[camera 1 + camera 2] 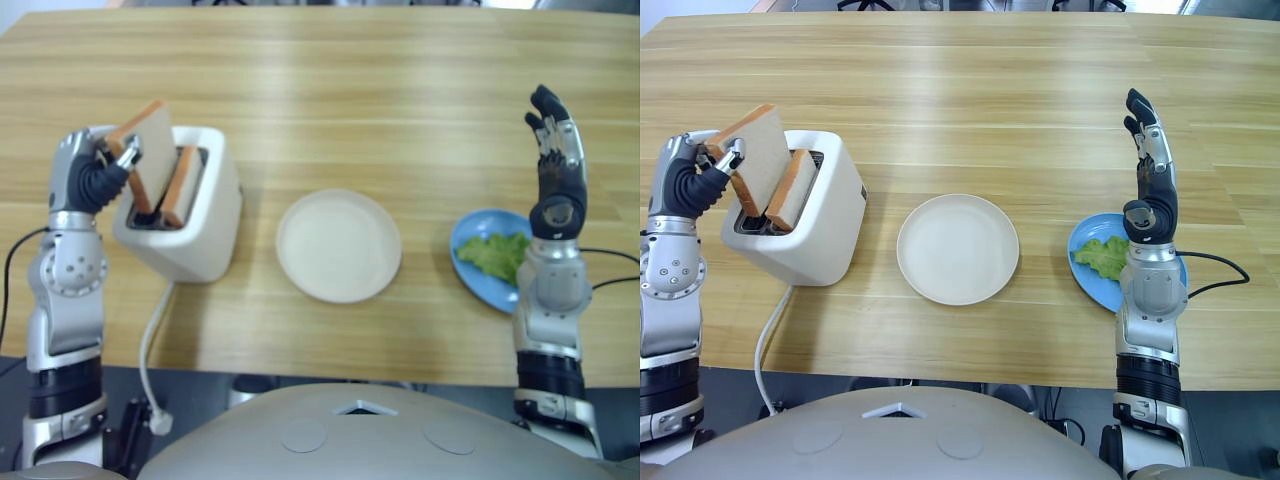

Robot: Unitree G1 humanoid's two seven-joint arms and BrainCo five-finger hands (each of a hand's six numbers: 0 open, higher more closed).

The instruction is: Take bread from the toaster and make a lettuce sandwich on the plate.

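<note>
A white toaster [195,235] stands on the table's left part. My left hand [95,172] is shut on a bread slice [150,150] that is tilted and raised partly out of the left slot. A second slice [182,184] stands lower in the right slot. The empty cream plate [338,245] lies at the table's centre. Green lettuce [496,253] rests on a small blue plate [470,235] at the right. My right hand [555,160] is held upright with straight fingers high above the table, its fingers behind that blue plate, holding nothing.
The toaster's white cord [150,345] hangs over the table's front edge. Bare wooden table [380,100] stretches behind the plates. A black cable [1215,270] runs from my right arm at the front right.
</note>
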